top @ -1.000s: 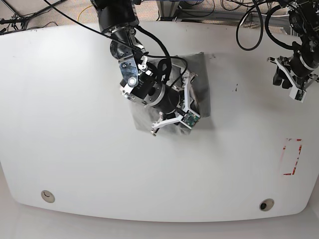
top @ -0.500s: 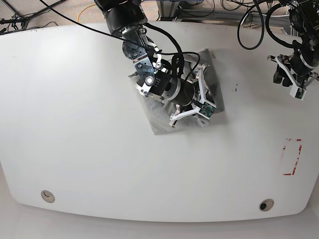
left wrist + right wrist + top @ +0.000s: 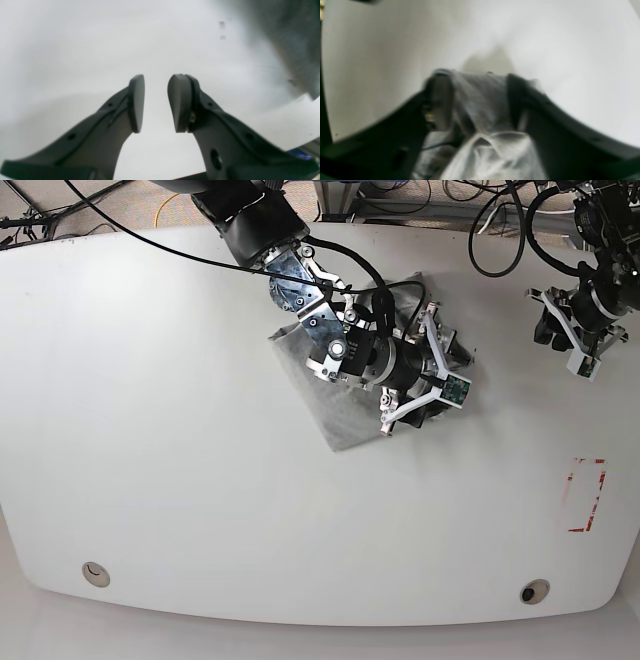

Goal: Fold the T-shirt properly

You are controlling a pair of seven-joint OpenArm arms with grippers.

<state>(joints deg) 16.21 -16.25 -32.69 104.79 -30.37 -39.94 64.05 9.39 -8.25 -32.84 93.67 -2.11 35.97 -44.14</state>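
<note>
The near rim of the white table (image 3: 300,605) curves across the bottom of the base view, with two small round fittings (image 3: 95,573) set just inside it, one toward each near corner. A red tape outline (image 3: 586,495) lies right of the T-shirt, well apart from it, near the table's right edge. Between that near rim and the T-shirt the table surface is bare, and the wide stretch left of the T-shirt is bare too.

The T-shirt (image 3: 335,395), a grey folded bundle, lies in the far-centre part of the table, its near corner pointing toward the near rim. The right arm reaches in from the far edge and lies low over the T-shirt, slanted toward the right, covering most of the bundle's far and right parts. The right gripper (image 3: 478,100) has its fingers (image 3: 440,100) spread apart, with grey cloth bunched up between them; the blurred wrist view does not settle whether they press on it.

Far right of the T-shirt, well apart from it, the left arm hangs above the table's far right corner. The left gripper (image 3: 155,102) has its fingers (image 3: 136,102) parted by a narrow gap with nothing between them, only bare table beyond.
</note>
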